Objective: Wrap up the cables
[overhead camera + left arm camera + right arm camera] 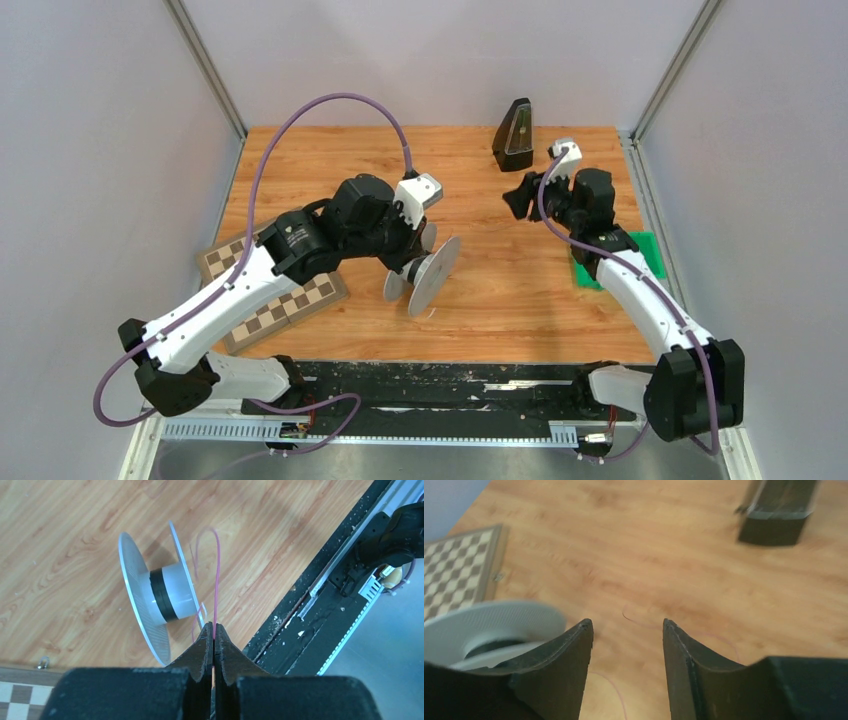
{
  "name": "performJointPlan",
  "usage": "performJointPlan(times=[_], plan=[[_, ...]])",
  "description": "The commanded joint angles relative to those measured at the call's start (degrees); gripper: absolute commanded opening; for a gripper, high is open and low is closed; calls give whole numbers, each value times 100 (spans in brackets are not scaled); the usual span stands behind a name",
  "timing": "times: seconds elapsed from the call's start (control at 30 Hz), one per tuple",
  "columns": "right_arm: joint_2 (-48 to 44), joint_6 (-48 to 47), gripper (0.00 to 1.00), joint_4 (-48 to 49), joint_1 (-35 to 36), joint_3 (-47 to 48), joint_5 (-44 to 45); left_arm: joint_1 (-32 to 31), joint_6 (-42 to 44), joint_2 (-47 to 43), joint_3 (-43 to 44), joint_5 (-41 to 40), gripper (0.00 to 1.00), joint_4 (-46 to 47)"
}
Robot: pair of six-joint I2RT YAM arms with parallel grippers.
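Left wrist view: we pinch the thin pink wire in our clenched left hand, just beside the reel resting on the tabletop. Our right hand hangs released, grasping nothing. The wire loops loose, so we judge the winding barely begun.

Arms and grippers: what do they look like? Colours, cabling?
The left arm and right arm have white links and black joint housings. A purple cable loops along each. A white-grey camera box sits at each wrist. The left gripper and right gripper have two matte black, tapered fingers.
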Motion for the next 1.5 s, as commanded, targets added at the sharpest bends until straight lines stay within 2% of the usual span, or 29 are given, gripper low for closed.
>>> performJointPlan(times=[0.0, 0.1, 0.27, 0.4, 0.57, 0.67, 0.93, 1.3, 1.47], plan=[[-806, 598, 55, -537, 43, -635, -1529, 158, -180, 134, -133, 489, 0, 351], [-1462, 657, 58, -473, 70, -921, -1805, 237, -180, 255, -159, 601, 0, 334], [-2180, 354, 60, 433, 509, -1184, -2110, 293, -190, 360, -248, 644, 3, 316], [-1986, 248, 61, 791, 1065, -1121, -2538, 325, -264, 326, -335, 695, 3, 344], [-1382, -403, 66, 1093, 2152, -922, -2132, 327, -308, 254, -420, 767, 4, 330], [-938, -883, 68, 1089, 2464, -643, -2048, 331, -273, 206, -474, 785, 4, 262], [-405, -1406, 64, 975, 2661, -185, -1819, 398, -216, 87, -647, 832, 5, 195], [-1595, -2417, 64, 929, 2664, -867, -1574, 511, -210, -31, -729, 1019, 6, 199], [-1460, -2656, 65, 876, 2665, -739, -1958, 522, -202, -33, -763, 1073, 7, 190]])
